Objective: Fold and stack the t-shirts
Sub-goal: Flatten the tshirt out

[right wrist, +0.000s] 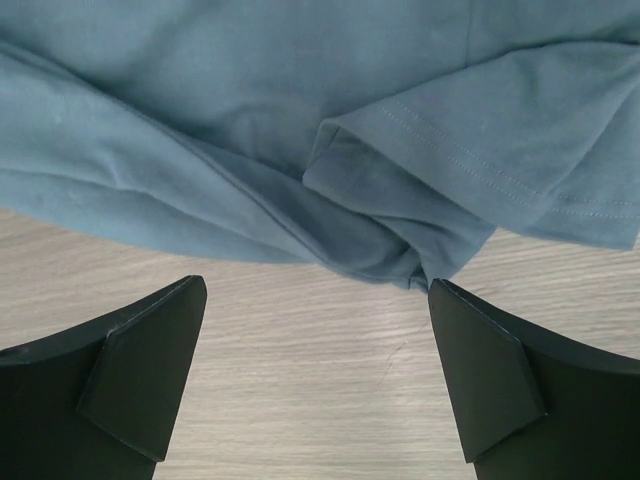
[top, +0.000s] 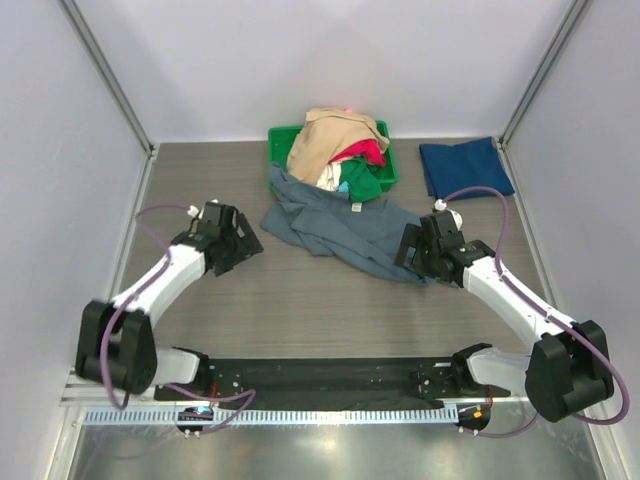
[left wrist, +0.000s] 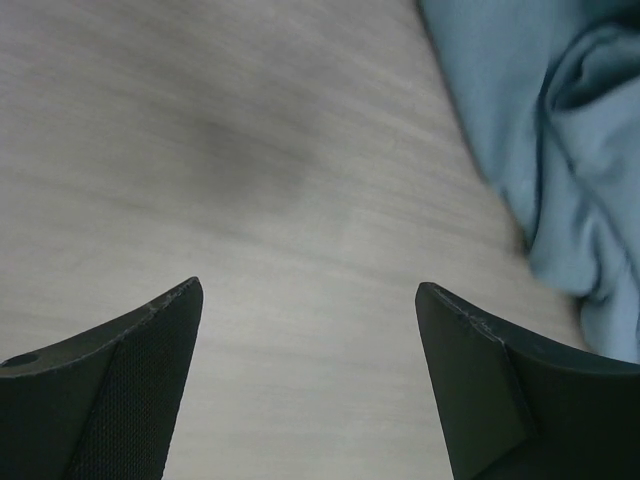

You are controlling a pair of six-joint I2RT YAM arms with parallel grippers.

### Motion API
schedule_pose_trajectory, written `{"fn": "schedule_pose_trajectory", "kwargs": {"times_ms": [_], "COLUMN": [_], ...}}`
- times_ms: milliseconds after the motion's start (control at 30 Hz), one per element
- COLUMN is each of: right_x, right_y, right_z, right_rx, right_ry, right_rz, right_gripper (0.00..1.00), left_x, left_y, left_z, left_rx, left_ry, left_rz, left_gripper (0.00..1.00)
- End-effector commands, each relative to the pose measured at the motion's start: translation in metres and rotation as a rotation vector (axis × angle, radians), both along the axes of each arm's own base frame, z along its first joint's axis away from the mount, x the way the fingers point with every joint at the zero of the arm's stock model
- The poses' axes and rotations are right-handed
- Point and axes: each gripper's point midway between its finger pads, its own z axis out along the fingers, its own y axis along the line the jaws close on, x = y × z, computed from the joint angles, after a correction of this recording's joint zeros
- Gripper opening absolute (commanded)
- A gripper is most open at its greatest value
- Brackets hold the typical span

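No legible text, brand, number or sign in any of the three views. Only a small white neck tag (top: 354, 207) on the crumpled slate grey-blue cloth t-shirt (top: 330, 228) on the wood-grain table, seen from the overhead camera. Far too small to read any print on it.

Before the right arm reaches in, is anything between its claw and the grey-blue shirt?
Nothing visible: the right claw is open, and only a strip of table separates it from the grey-blue shirt hem.
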Motion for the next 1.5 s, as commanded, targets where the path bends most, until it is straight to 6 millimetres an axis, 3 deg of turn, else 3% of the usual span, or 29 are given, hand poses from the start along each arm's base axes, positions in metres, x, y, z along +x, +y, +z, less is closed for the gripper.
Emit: {"fn": "schedule_pose_trajectory", "kwargs": {"times_ms": [0,33,100,167,200,233,433,633,667,700,733,767,800,833,900,933,1000,1033,1133,1167,1233,1267,1333,1367,1400,1467], "right_x": [0.019,0.02,0.022,0.023,0.024,0.023,0.022,0.019,0.019,0.019,0.019,0.019,0.019,0.017,0.017,0.017,0.017,0.016,0.013,0.011,0.008,0.007,0.003,0.0,-0.002,-0.007], "right_y": [0.001,-0.001,-0.008,-0.012,-0.013,-0.013,-0.013,-0.012,-0.012,-0.01,-0.011,-0.011,-0.011,-0.005,-0.004,-0.003,-0.001,-0.001,-0.002,-0.002,-0.002,-0.003,-0.004,-0.005,-0.006,-0.009], "right_z": [0.011,0.01,0.006,0.003,0.0,-0.004,-0.022,-0.037,-0.04,-0.041,-0.043,-0.044,-0.044,-0.044,-0.041,-0.04,-0.033,-0.031,-0.02,-0.019,-0.01,-0.007,-0.004,0.002,0.004,0.009], "right_rx": [0.04,0.041,0.037,0.039,0.04,0.049,0.06,0.07,0.068,0.076,0.073,0.072,0.071,0.099,0.107,0.115,0.132,0.136,0.146,0.149,0.159,0.157,0.165,0.17,0.171,0.174], "right_ry": [-0.063,-0.061,-0.051,-0.042,-0.037,-0.027,0.014,0.039,0.047,0.049,0.053,0.054,0.053,0.063,0.052,0.051,0.03,0.025,-0.004,-0.002,-0.03,-0.038,-0.043,-0.061,-0.067,-0.08], "right_rz": [-0.018,-0.022,-0.033,-0.045,-0.046,-0.044,-0.041,-0.04,-0.039,-0.034,-0.035,-0.034,-0.033,-0.013,-0.012,-0.009,-0.009,-0.009,-0.014,-0.018,-0.022,-0.027,-0.037,-0.041,-0.043,-0.059], "right_gripper": [1.0,1.0,1.0,0.99,0.99,0.98,0.92,0.75,0.68,0.57,0.4,0.32,0.25,0.14,0.03,0.01,0.01,0.01,0.01,0.01,0.01,0.01,0.01,0.01,0.01,0.01], "left_x": [0.071,0.079,0.105,0.12,0.134,0.137,0.155,0.157,0.158,0.159,0.159,0.158,0.154,0.152,0.135,0.129,0.111,0.097,0.06,0.043,0.021,0.003,-0.015,-0.031,-0.042,-0.064], "left_y": [-0.022,-0.025,-0.034,-0.038,-0.041,-0.043,-0.056,-0.058,-0.056,-0.056,-0.055,-0.052,-0.049,-0.045,-0.033,-0.029,-0.015,-0.008,0.015,0.022,0.035,0.042,0.052,0.057,0.061,0.066], "left_z": [0.028,0.008,0.013,-0.01,-0.004,-0.023,-0.046,-0.061,-0.059,-0.051,-0.045,-0.041,-0.037,-0.019,-0.011,0.016,0.026,0.046,0.051,0.07,0.069,0.082,0.087,0.08,0.09,0.084], "left_rx": [-0.091,-0.084,-0.101,-0.083,-0.092,-0.083,-0.122,-0.131,-0.124,-0.126,-0.125,-0.116,-0.11,-0.109,-0.077,-0.085,-0.048,-0.048,0.013,0.014,0.044,0.041,0.055,0.071,0.059,0.056], "left_ry": [-0.177,-0.125,-0.145,-0.096,-0.113,-0.074,-0.044,-0.034,-0.041,-0.058,-0.069,-0.075,-0.08,-0.114,-0.116,-0.169,-0.18,-0.224,-0.217,-0.25,-0.247,-0.27,-0.281,-0.245,-0.28,-0.242], "left_rz": [0.045,0.046,0.045,0.046,0.044,0.044,0.044,0.045,0.05,0.05,0.048,0.054,0.059,0.064,0.082,0.088,0.109,0.117,0.154,0.163,0.193,0.207,0.238,0.244,0.257,0.279], "left_gripper": [0.88,0.87,0.86,0.84,0.83,0.82,0.78,0.43,0.26,0.18,0.1,0.0,0.0,0.0,0.0,0.0,0.0,0.0,0.0,0.0,0.0,0.0,0.0,0.0,0.0,0.06]}}
